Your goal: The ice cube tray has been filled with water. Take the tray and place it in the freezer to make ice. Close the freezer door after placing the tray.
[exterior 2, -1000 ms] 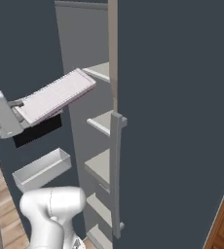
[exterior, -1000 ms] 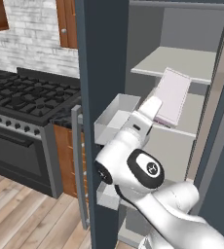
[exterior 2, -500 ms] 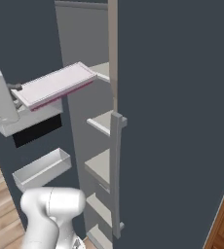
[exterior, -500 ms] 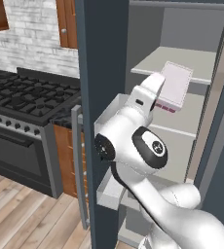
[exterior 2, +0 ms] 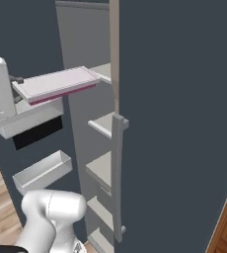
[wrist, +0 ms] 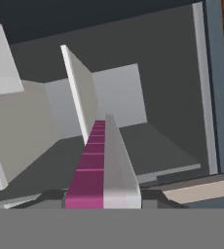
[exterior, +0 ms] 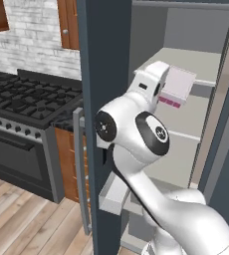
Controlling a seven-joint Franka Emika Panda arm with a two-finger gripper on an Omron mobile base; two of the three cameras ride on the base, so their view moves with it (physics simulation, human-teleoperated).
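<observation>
Your two-finger gripper point(exterior 2: 18, 91) clamps the flat pale pinkish-white ice cube tray point(exterior 2: 57, 83); its far edge, at 3 o'clock, overhangs the pale grey freezer shelf point(exterior 2: 103, 72).

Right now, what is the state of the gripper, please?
Gripper: shut on the ice cube tray, held roughly level in front of the open freezer.

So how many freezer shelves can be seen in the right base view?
5, stacked: top beside the ice cube tray, second, third, fourth, fifth. More may be hidden lower down.
</observation>
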